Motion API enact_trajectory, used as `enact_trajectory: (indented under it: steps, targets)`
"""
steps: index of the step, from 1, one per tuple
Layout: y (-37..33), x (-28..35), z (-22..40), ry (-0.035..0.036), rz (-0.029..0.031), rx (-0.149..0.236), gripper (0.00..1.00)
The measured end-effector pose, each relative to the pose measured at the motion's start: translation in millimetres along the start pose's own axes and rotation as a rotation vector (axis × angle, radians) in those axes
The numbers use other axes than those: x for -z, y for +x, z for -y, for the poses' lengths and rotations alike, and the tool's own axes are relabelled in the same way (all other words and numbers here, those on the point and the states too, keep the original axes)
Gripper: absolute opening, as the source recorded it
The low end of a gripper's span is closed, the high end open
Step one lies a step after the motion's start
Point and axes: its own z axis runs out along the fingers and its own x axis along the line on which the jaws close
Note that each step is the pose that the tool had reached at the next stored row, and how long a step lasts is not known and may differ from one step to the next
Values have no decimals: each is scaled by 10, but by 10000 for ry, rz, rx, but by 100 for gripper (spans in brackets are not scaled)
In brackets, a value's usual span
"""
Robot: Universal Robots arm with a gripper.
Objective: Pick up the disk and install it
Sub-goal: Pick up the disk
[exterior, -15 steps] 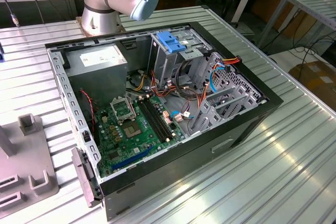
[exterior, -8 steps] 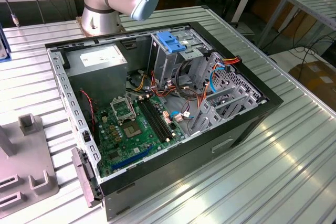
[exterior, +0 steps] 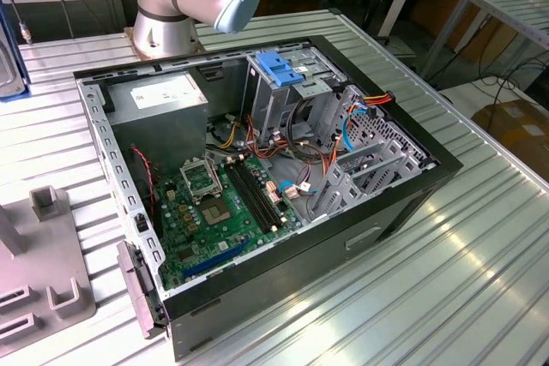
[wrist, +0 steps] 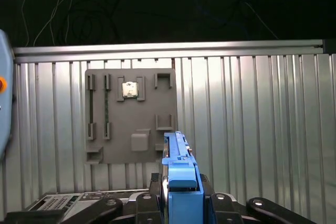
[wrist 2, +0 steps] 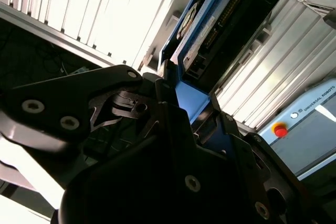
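My gripper [wrist: 182,190] is shut on the disk [wrist: 178,163], which I see edge-on with its blue plastic rail standing up between the black fingers [wrist: 207,190]. In the second wrist view the disk [wrist 2: 231,14] shows its dark casing, a connector edge and a blue side rail, reaching away from the gripper [wrist 2: 191,100] above the ribbed metal table. The open computer case [exterior: 257,169] lies on its side in the exterior view, with the metal drive cage and its blue handle [exterior: 279,66] at the back.
Inside the case are a grey power-supply box [exterior: 163,96], a green motherboard [exterior: 214,212] and loose cables [exterior: 300,139]. A grey fixture plate [wrist: 131,114] lies on the ribbed table [wrist: 252,129] beyond the held disk. A pendant with a red button [wrist 2: 281,129] rests nearby.
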Motion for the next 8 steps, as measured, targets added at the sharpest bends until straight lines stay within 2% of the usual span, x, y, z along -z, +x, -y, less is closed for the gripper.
enact_trajectory:
  steps: [8]
  targets:
    - [-5, 2, 95, 0, 0, 0, 37]
